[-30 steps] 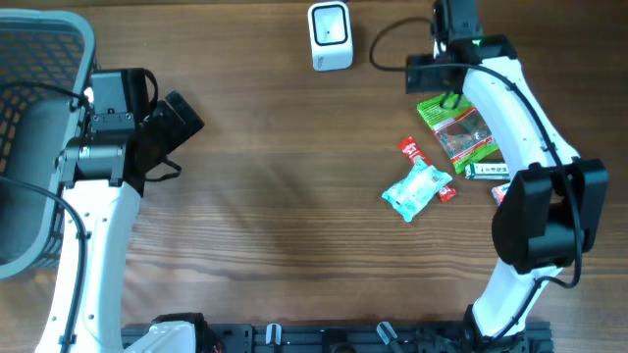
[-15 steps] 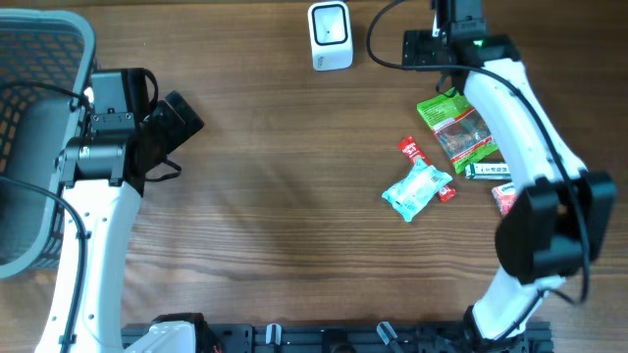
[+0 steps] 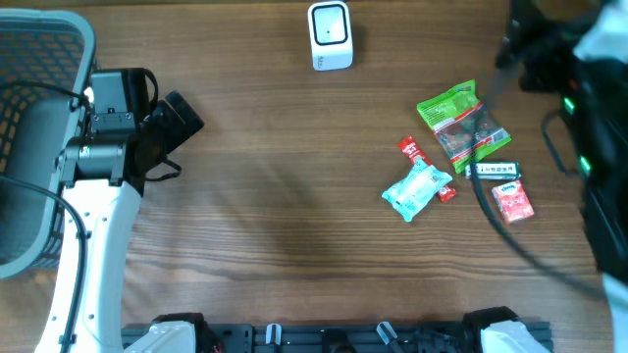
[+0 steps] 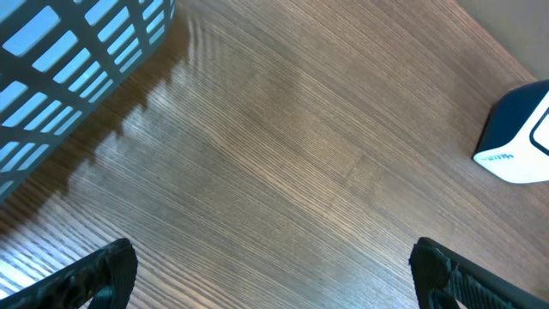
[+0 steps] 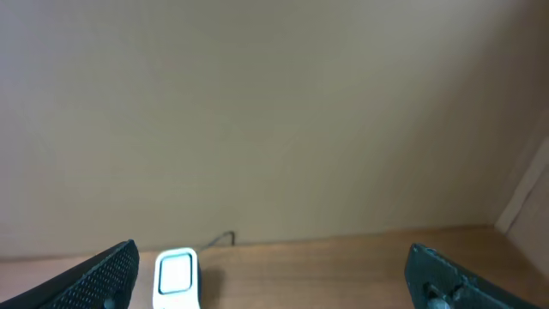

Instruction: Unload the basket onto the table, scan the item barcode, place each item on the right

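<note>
Basket (image 3: 44, 59) sits far left, its inside partly hidden by the arm. Packs (image 3: 420, 188) lie loose on the surface (image 3: 285, 206). Left tool (image 4: 274, 287) and right tool (image 5: 274, 279) are both spread apart.

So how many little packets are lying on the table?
5, all clustered at the right: a green bag, a white strip below it, a red packet, a pale blue packet, and a red stick partly hidden under it. Others may hide beneath.
</note>
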Available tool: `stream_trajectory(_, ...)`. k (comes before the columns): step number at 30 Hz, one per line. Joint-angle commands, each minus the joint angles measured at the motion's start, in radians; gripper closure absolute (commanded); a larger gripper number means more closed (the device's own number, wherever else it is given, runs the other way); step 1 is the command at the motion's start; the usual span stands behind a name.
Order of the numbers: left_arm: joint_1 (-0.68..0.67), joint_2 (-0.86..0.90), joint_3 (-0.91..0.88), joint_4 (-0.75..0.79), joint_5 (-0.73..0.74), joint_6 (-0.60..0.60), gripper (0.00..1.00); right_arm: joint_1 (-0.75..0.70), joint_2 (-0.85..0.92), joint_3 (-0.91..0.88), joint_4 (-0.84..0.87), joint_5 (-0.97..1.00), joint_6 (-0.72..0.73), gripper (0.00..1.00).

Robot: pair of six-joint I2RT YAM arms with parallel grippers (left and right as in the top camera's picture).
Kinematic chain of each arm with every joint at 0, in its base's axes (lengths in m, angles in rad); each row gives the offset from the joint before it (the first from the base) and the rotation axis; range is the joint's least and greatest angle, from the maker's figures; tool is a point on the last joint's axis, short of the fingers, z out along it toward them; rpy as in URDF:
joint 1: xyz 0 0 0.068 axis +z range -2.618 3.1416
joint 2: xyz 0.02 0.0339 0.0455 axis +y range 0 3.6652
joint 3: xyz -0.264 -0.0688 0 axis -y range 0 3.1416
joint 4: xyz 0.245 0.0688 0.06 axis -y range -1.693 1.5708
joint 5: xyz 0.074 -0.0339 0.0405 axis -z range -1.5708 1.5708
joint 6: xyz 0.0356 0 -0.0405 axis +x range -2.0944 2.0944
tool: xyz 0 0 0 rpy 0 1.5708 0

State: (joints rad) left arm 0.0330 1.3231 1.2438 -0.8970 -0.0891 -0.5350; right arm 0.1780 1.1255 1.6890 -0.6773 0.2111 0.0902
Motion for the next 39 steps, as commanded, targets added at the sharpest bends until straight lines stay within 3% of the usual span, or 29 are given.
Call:
stream_trajectory(1,0.005,0.002,0.009,0.002,-0.016,0.008,0.00,0.002,-0.157,0.005,-0.071,0.013,0.016,0.00)
stream_trajectory(8,0.005,0.002,0.009,0.002,-0.016,0.008,0.00,0.002,-0.426,0.004,-0.430,0.011,0.018,0.00)
stream_trajectory(13,0.005,0.002,0.009,0.002,-0.016,0.008,0.00,0.002,-0.572,-0.017,-0.473,-0.011,0.017,0.00)
stream_trajectory(17,0.005,0.002,0.009,0.002,-0.016,0.008,0.00,0.000,-0.697,-0.165,-0.433,-0.039,0.018,0.00)
stream_trajectory(20,0.005,0.002,0.009,0.002,-0.016,0.008,0.00,0.000,-0.823,-0.364,-0.299,-0.056,0.018,0.00)
stream_trajectory(25,0.005,0.002,0.009,0.002,-0.016,0.008,0.00,0.000,-0.984,-0.723,0.068,-0.064,0.016,0.00)
stream_trajectory(28,0.005,0.002,0.009,0.002,-0.016,0.008,0.00,0.000,-1.100,-1.036,0.502,-0.123,0.015,0.00)
stream_trajectory(32,0.005,0.002,0.009,0.002,-0.016,0.008,0.00,-0.002,-1.120,-1.324,0.902,-0.188,0.021,0.00)
stream_trajectory(36,0.005,0.002,0.009,0.002,-0.016,0.008,0.00,-0.002,-1.122,-1.569,1.093,-0.191,0.079,0.00)
stream_trajectory(39,0.005,0.002,0.009,0.002,-0.016,0.008,0.00,-0.002,-1.122,-1.683,1.106,-0.191,0.147,0.00)
